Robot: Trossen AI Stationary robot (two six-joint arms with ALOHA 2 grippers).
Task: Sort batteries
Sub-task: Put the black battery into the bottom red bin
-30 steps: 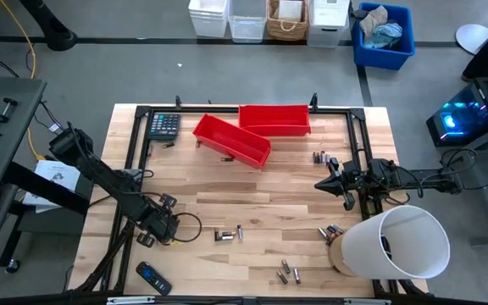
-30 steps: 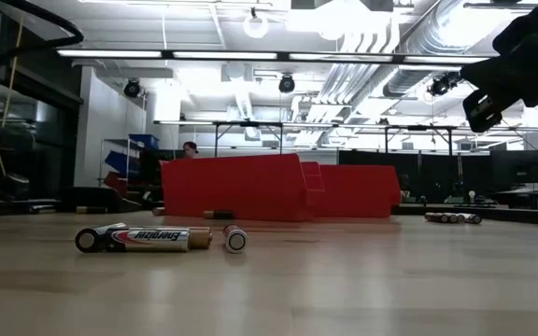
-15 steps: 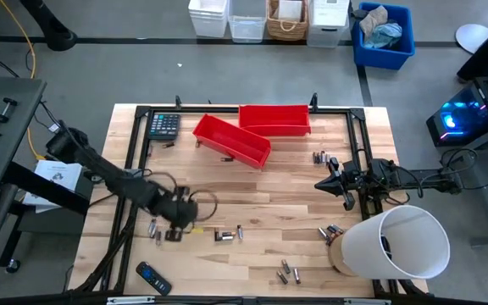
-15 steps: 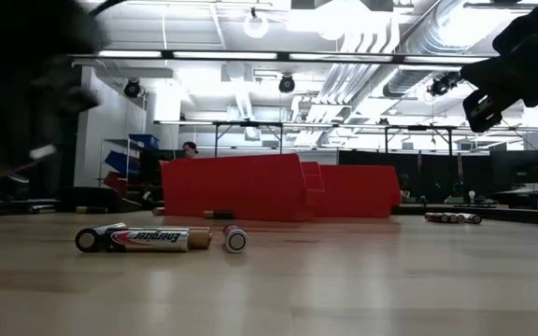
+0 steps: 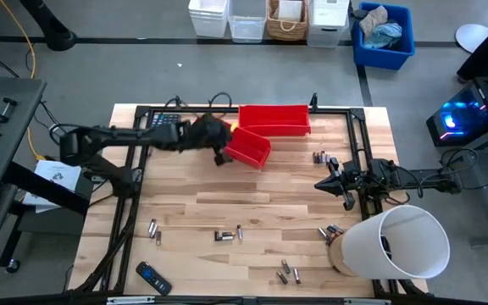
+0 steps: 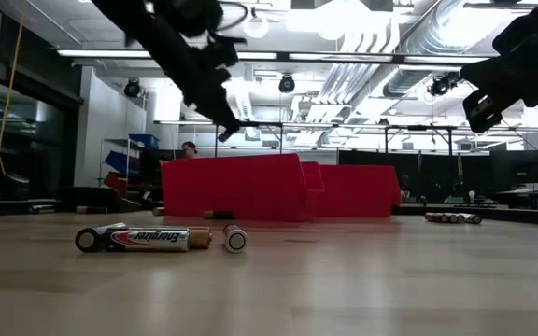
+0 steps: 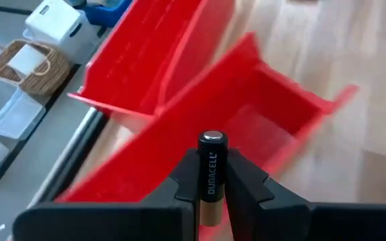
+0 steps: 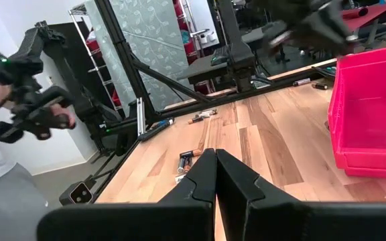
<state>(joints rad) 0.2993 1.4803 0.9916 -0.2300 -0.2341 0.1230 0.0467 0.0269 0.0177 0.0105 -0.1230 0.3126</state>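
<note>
My left gripper (image 5: 219, 149) (image 7: 211, 159) hovers over the slanted red bin (image 5: 248, 148) (image 7: 260, 127) and is shut on a black-and-copper Duracell battery (image 7: 210, 175). In the low view it hangs high above the bin front (image 6: 236, 187). A second red bin (image 5: 274, 119) stands behind the first, at the far edge. Loose batteries lie on the wood at the near left (image 5: 153, 227), the near middle (image 5: 223, 235) (image 6: 148, 239), the near right (image 5: 288, 271) and the right (image 5: 320, 158). My right gripper (image 5: 324, 184) (image 8: 215, 157) waits shut at the table's right side. My left gripper pinches the battery's black body (image 7: 211, 167) between its two fingers (image 7: 185, 179). The battery lies along the fingers, and its silver-capped end (image 7: 212, 139) sticks out past the fingertips. The fingers slant down from the table's left. The battery is lifted clear above the slanted bin.
A black remote (image 5: 152, 278) lies at the near left corner, and a calculator (image 5: 164, 124) at the far left. A large white cylinder (image 5: 396, 241) stands over the near right corner. A black frame (image 5: 134, 161) runs along the table's sides. Bare wood lies in the middle.
My left gripper has risen from the near left part of the table and swung toward the far edge, and now hangs over the slanted red bin. Two batteries that it covered near the left edge now show on the wood.
</note>
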